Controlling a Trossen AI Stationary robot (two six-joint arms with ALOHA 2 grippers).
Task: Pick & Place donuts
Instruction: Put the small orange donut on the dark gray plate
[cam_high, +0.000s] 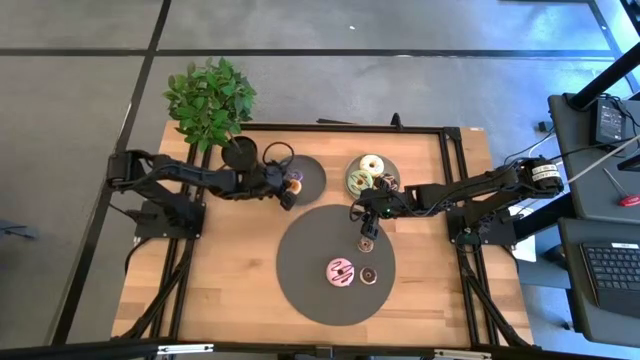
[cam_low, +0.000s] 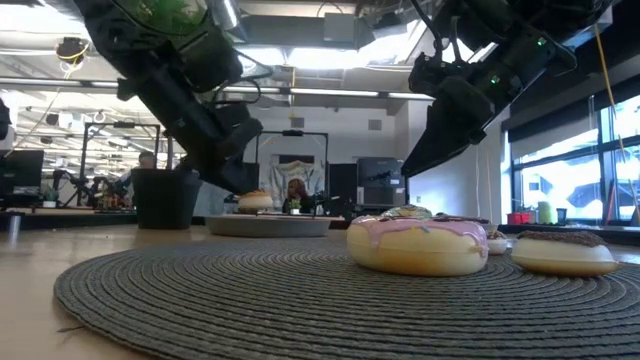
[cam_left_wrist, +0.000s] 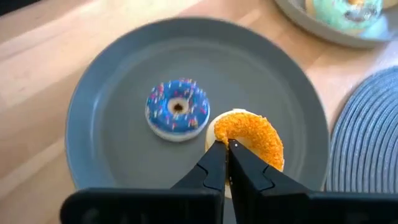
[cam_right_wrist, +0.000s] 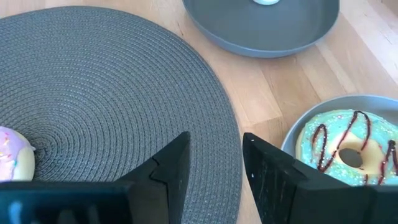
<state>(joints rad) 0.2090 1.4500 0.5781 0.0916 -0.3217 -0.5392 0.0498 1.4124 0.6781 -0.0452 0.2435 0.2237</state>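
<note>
A: From overhead, what's on the bench (cam_high: 230, 270)?

B: A big dark mat (cam_high: 310, 275) with a pink donut (cam_high: 341, 271) and a brown one (cam_high: 368, 275).

A: And the wrists?

B: Left end effector (cam_left_wrist: 225, 147), fingers pressed together, touches an orange donut (cam_left_wrist: 250, 135) beside a blue donut (cam_left_wrist: 178, 109) on a grey plate (cam_left_wrist: 112, 99). Right end effector (cam_right_wrist: 214, 158) is spread over the mat's edge, near a green donut (cam_right_wrist: 348, 147).

Open wood table (cam_high: 220, 270) across the lower left of the high view: unobstructed. Potted plant (cam_high: 212, 105) blocks the upper left corner. Left gripper (cam_high: 287, 192) occupies the left grey plate (cam_high: 312, 172), fingers closed beside the orange donut (cam_left_wrist: 249, 137). Right gripper (cam_high: 367, 228), fingers apart, hangs over the dark mat (cam_high: 310, 250) upper edge. Mat's left half is bare; pink donut (cam_high: 341, 271) and brown donut (cam_high: 368, 275) occupy its lower centre.
</note>
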